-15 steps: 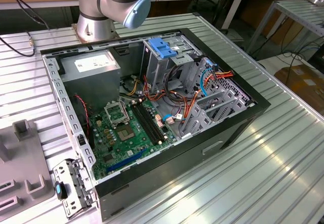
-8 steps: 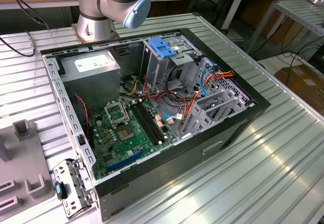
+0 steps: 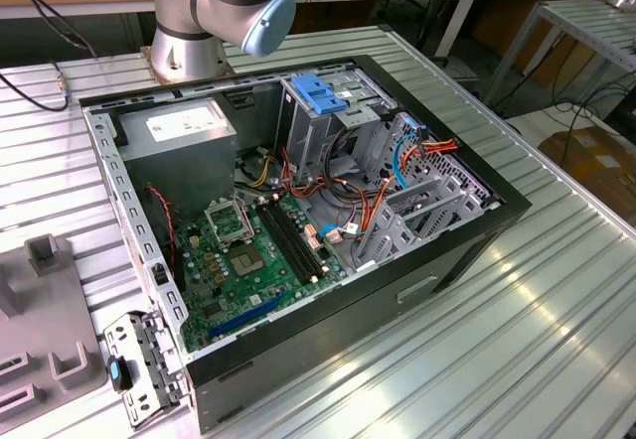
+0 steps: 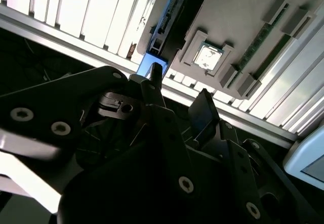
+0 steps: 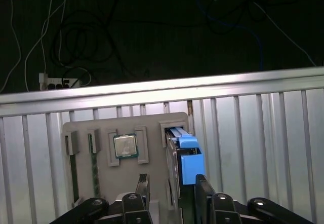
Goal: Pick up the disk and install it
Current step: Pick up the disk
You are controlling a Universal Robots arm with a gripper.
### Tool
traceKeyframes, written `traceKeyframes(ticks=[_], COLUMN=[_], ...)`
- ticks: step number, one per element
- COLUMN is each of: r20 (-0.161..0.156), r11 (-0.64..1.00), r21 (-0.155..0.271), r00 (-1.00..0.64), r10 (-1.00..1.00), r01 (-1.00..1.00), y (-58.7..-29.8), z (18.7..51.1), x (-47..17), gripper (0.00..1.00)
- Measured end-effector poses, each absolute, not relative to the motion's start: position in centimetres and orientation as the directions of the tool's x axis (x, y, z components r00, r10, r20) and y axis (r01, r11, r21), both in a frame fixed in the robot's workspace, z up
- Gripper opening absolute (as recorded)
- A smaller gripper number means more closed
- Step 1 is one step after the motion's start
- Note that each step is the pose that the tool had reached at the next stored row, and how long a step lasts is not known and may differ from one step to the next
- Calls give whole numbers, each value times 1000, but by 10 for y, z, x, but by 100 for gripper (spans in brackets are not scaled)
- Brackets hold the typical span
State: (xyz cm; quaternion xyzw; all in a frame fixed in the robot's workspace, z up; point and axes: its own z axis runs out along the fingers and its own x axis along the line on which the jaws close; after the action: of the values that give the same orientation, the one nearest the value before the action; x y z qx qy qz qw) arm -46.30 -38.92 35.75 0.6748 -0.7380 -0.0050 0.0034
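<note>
Gripper (image 5: 172, 187) is hanging over the grey holder tray (image 5: 152, 122), jaws standing part open and gripping nothing. The disk (image 5: 188, 158) is sitting on edge in a tray slot, its blue end lining up with the gap between the jaws. In the second wrist view one fingertip (image 4: 154, 74) is lying just beside the blue tab; I cannot tell whether they are touching. CPU chip (image 5: 125, 146) and memory sticks (image 5: 93, 165) are sitting in neighbouring slots. In the exterior view the arm base (image 3: 224, 2) is standing at 11 o'clock of the open computer case (image 3: 328, 360). The light-blue latch (image 3: 320, 91) is sitting at 12 o'clock inside the case.
</note>
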Motion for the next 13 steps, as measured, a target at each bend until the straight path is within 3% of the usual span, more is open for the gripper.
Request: traceKeyframes(ticks=[13], r20=[-2], r11=[82], r21=[12], r00=[-82], r10=[-997], r01=[-997], y=[-386], z=[351], x=[-463], gripper=[49])
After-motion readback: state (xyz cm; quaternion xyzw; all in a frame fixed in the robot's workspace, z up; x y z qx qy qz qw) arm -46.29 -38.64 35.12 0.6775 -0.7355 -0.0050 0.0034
